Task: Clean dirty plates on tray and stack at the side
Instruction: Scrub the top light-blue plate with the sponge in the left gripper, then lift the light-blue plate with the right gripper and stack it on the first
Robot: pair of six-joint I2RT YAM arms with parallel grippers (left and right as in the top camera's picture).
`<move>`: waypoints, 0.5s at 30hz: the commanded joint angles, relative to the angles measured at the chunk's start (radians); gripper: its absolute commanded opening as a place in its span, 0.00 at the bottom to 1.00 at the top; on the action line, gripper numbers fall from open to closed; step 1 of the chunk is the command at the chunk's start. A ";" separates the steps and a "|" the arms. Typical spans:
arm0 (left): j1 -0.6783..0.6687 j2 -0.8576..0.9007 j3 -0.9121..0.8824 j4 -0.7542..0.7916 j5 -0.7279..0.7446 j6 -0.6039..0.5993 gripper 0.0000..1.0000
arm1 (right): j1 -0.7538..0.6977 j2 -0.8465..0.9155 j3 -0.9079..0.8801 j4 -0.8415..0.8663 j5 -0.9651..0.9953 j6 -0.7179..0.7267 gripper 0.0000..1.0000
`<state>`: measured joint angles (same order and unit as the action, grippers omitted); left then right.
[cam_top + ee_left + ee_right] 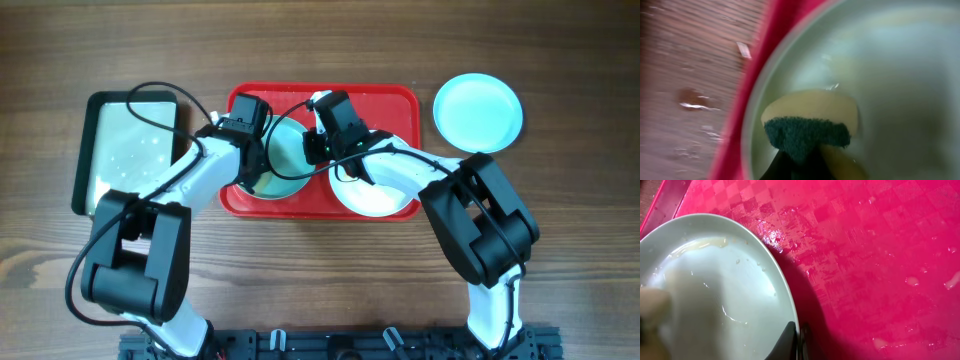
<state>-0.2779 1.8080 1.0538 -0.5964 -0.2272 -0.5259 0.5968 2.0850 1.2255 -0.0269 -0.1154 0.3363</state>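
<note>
Across the table point(560, 260) we've got the red tray point(395, 100) up the middle, with a turquoise plate point(285, 158) and a white plate point(372, 198) side by side on it. Off the tray, to the right, lies a second turquoise plate point(478, 110). Left hand point(796, 167) is clenched on a sponge point(810, 122), pressed onto the turquoise plate; right hand point(794, 342) pinches that plate's rim.

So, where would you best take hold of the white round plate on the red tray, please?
Probably the raised rim of the white round glossy plate, jaws straddling it from above on its uncovered near side: it lies flat in the red plastic tray.
</note>
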 commanded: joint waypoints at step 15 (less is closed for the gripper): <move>0.324 -0.502 -0.026 -0.074 0.329 -0.006 0.04 | 0.003 -0.229 0.003 0.001 0.126 -0.414 0.04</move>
<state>-0.0811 1.3746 1.0332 -0.6514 -0.1913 -0.5262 0.5865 1.9697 1.2251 -0.0410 -0.0612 0.1280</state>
